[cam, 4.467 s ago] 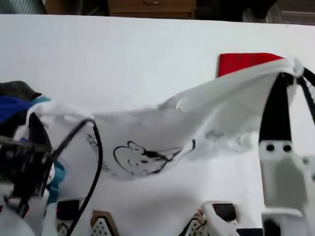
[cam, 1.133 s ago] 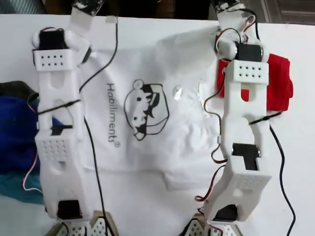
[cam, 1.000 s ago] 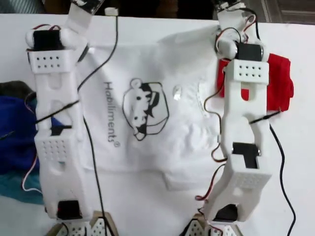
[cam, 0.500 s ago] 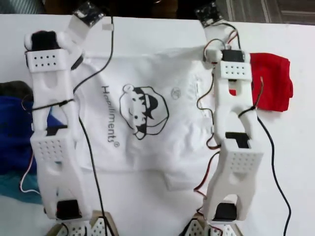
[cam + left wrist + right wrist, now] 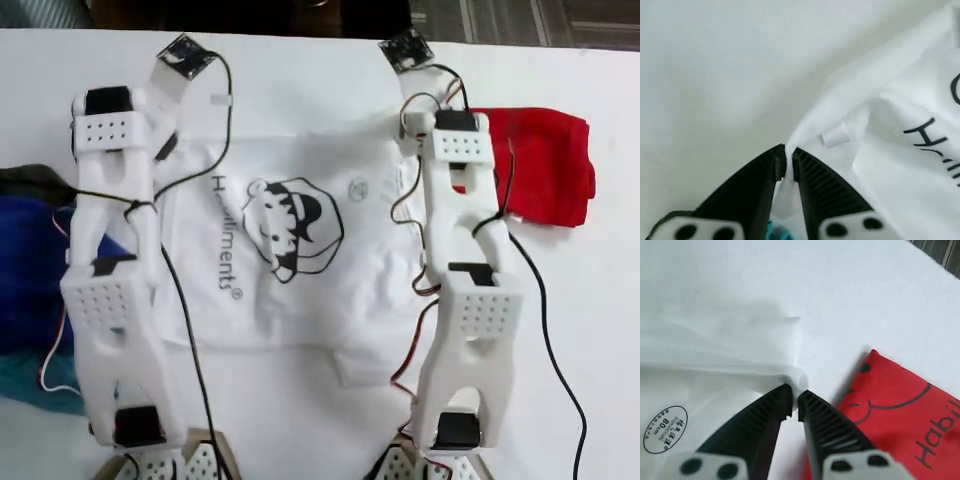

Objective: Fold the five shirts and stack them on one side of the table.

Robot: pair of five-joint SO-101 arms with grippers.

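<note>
While the white shirt (image 5: pixel 300 250) lay spread across the middle of the worktop (image 5: pixel 300 70), its printed cartoon face and lettering were turned upward, and an arm stretched along each of its sides. At the far corner nearest the lettering, the left claw (image 5: pixel 787 162) was pinched nearly closed on a fold of the shirt's edge, white cloth caught between its black fingers. At the other far corner, the right claw (image 5: pixel 794 399) was likewise squeezed narrow on the shirt's rim, with a bunched bit of fabric at its tips. Just beside that claw, on the right side of the worktop, lay a folded red shirt (image 5: pixel 545 165), its near edge hidden under the right arm. Over at the left edge sat a loose heap of clothes (image 5: pixel 25 270), dark, blue and teal, partly behind the left arm.
</note>
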